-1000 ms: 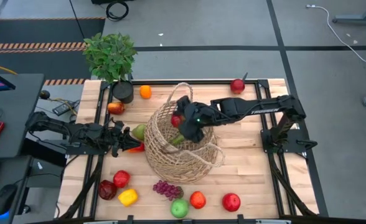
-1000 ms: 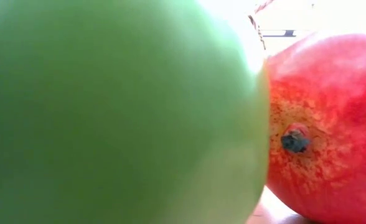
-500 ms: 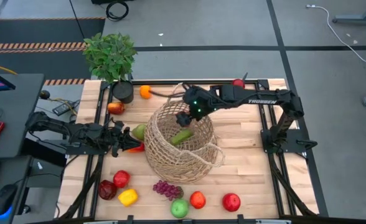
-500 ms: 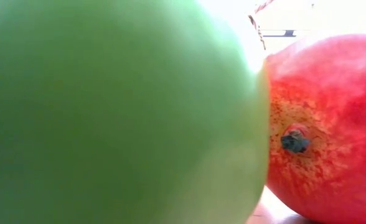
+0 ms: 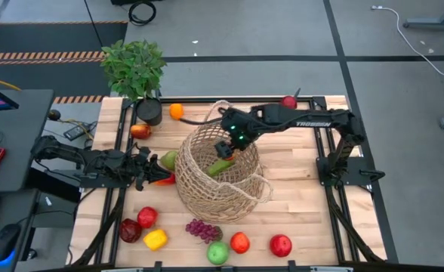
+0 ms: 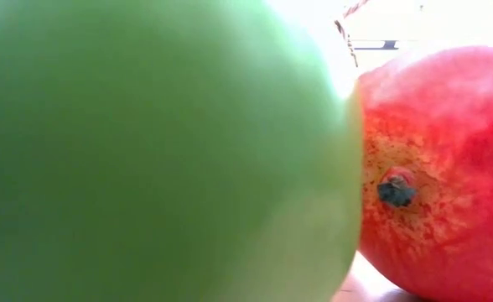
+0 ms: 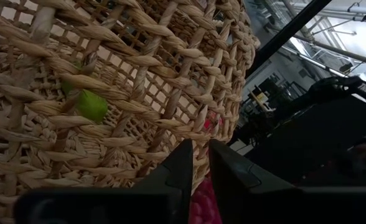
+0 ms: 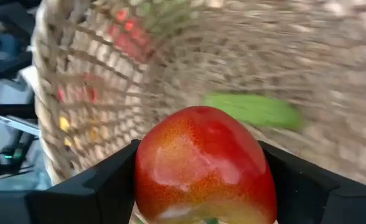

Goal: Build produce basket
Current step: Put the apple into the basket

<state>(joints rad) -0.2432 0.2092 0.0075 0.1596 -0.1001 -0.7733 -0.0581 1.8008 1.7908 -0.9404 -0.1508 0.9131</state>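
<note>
The tan wicker basket (image 5: 218, 174) stands mid-table with a green cucumber (image 5: 220, 166) lying inside it. My right gripper (image 5: 225, 146) hangs over the basket's far part, shut on a red-and-yellow fruit (image 8: 205, 165). My left gripper (image 5: 154, 177) is held well above the table at the basket's left wall (image 7: 108, 93), its fingers nearly together. Beside it are a green pear (image 5: 168, 159) and a red-orange pepper (image 5: 165, 180). A red patch (image 7: 201, 202) shows between the left fingers; whether they touch it I cannot tell. My right gripper pinches the red-and-yellow fruit by its two opposite sides (image 8: 147, 177) between its two fingers (image 8: 108, 183). The fingers come from above, slanting down into the basket's mouth. The fruit is lifted clear, above the cucumber (image 8: 251, 109) on the basket's floor.
A potted plant (image 5: 135, 72), an orange (image 5: 176, 111), a reddish fruit (image 5: 140, 131) and a red apple (image 5: 288, 103) stand along the far edge. Peppers (image 5: 155, 239), grapes (image 5: 201, 229) and apples (image 5: 280, 245) lie along the near edge. A green apple (image 6: 146, 151) and a red fruit (image 6: 439, 168) block the low view.
My right arm has swung toward the table's far edge, and its gripper, still shut on the red fruit, has turned and come down a little. The left arm and the basket have kept still.
</note>
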